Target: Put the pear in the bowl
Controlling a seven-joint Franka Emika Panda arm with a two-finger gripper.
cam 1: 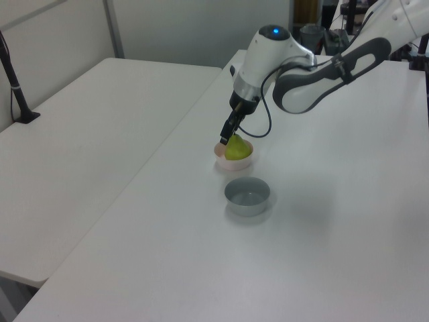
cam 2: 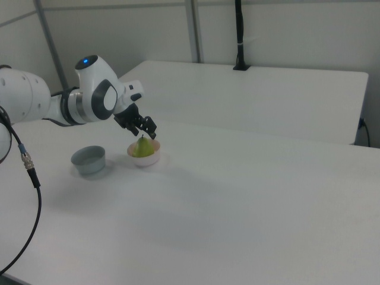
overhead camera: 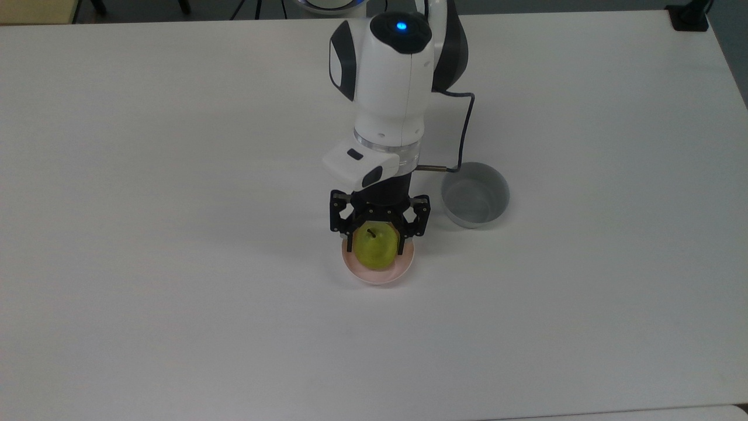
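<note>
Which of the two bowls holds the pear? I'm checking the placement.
The pale pink bowl under the gripper holds the pear. The grey bowl, to the top view's right, is deeper and has no fruit.

Smooth plastic bowl [overhead camera: 378, 272], matt table [overhead camera: 175, 175]

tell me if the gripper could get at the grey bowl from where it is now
Probably yes: the gripper hangs open over the pear in the pink bowl, and the grey bowl sits close beside it with nothing between.
</note>
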